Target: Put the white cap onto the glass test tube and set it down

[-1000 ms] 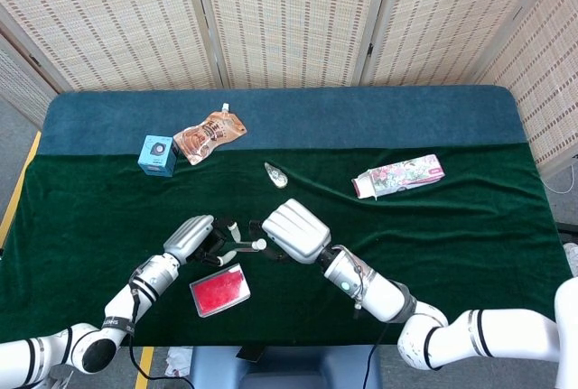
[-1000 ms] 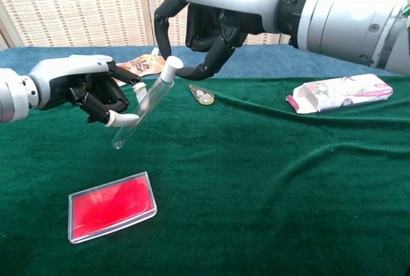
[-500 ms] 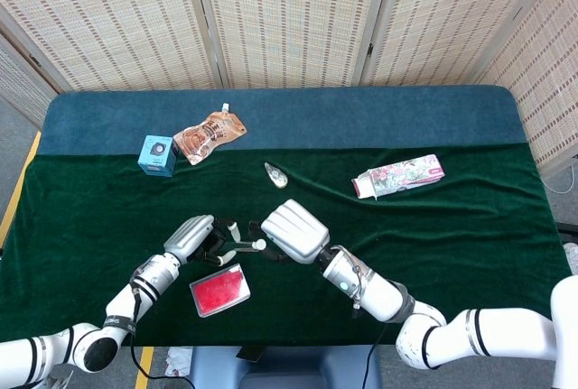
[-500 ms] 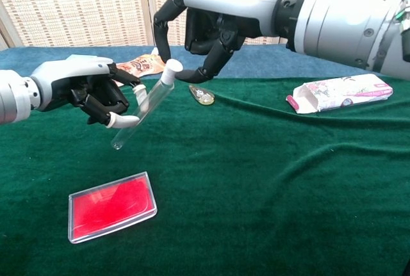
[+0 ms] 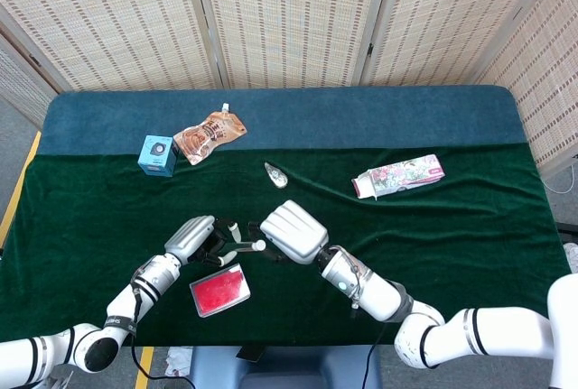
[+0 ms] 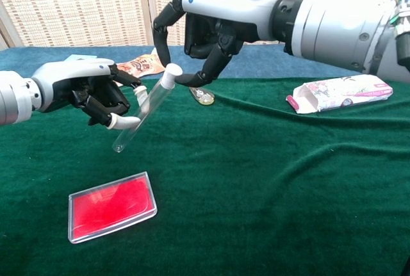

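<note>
Green cloth table (image 6: 269, 212), woven screens (image 5: 289, 19) behind.

Red flat case (image 6: 112, 206) near front edge; blue box (image 5: 157, 154), brown pouch (image 5: 209, 135) far left; floral carton (image 5: 398, 176) right.

Dark green cloth (image 6: 269, 180), blue strip behind, red clear-edged case (image 6: 112, 206), white cap (image 6: 170, 76), floral pink-white carton (image 6: 339, 92), light-blue box (image 5: 157, 154), grey-white, black-fingered left robot hand (image 6: 90, 90).
</note>
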Available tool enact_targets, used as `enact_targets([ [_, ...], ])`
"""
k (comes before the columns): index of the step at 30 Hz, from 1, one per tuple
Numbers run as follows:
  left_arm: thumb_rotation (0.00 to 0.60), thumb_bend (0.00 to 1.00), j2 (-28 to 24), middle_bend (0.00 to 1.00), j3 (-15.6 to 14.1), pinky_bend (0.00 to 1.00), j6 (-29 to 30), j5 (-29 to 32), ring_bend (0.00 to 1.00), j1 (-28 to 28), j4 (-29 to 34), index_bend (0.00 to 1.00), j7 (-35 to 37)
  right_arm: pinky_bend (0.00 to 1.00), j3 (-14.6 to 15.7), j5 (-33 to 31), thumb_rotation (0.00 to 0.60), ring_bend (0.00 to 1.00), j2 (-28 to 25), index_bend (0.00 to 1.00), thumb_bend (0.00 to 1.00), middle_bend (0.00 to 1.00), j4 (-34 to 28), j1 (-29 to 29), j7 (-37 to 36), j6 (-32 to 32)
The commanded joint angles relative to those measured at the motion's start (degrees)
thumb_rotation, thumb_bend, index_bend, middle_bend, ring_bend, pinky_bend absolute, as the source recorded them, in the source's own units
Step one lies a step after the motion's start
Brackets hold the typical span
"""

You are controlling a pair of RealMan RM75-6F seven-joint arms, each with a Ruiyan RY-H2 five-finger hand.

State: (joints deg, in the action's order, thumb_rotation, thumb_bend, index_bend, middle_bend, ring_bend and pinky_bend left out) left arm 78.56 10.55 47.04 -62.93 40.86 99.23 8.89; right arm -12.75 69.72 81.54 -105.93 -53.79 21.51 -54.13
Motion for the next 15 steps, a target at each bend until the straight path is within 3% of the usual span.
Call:
enact_targets([
  [1,0.600,0.64,0.0,0.92,0.0,0.80,0.0,0.0,0.82,0.0,0.0,0.69,0.0,1.00,0.0,-0.3,0.600,1.00,0.1,0.70,0.53,1.00,0.2,-0.1,0.1,0.1],
  [15,0.600,0.64,-0.6,0.92,0.1,0.80,0.2,0.7,0.82,0.3,0.7,0.70,-1.1,1.00,0.3,-2.0,0.600,1.00,1.7,0.70,0.53,1.00,1.7,-1.5,2.3,0.9],
])
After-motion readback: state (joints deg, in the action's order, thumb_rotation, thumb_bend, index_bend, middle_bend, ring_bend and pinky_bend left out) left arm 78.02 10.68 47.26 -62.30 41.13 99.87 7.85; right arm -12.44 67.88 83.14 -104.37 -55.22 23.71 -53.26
